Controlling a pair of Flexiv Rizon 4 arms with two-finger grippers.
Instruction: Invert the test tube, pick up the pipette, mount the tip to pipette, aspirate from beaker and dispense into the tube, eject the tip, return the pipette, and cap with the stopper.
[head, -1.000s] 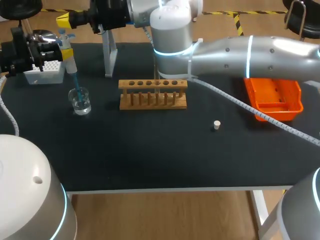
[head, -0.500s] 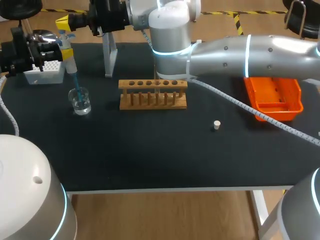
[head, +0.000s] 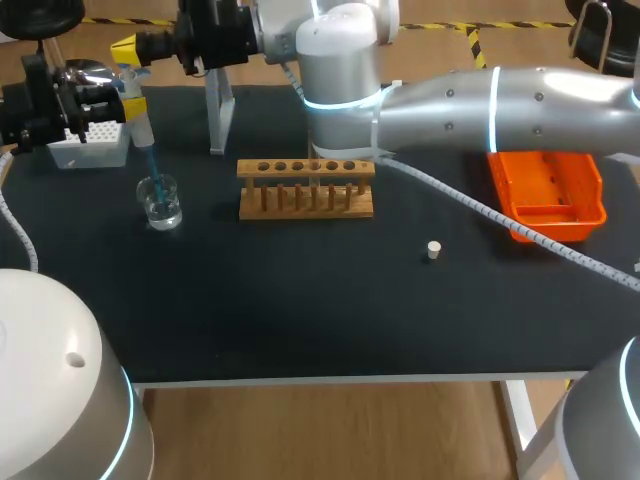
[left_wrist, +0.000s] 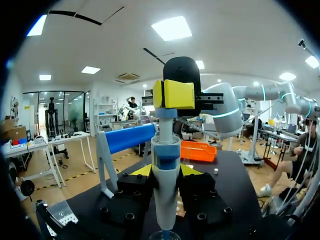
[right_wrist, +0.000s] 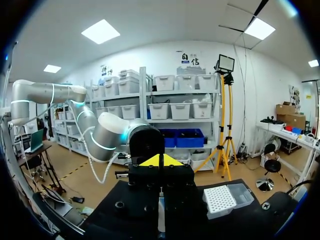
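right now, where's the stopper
In the head view the stopper sits alone on the black table, right of centre, nearer the camera than the wooden rack and left of the orange tray.

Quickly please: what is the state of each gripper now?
Left gripper: shut on the pipette.
Right gripper: shut, with nothing between its fingers.

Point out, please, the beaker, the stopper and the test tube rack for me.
beaker (head: 165, 210), head view, on its glass wall.
stopper (head: 433, 250), head view, on its middle.
test tube rack (head: 306, 211), head view, on the front of its base board.
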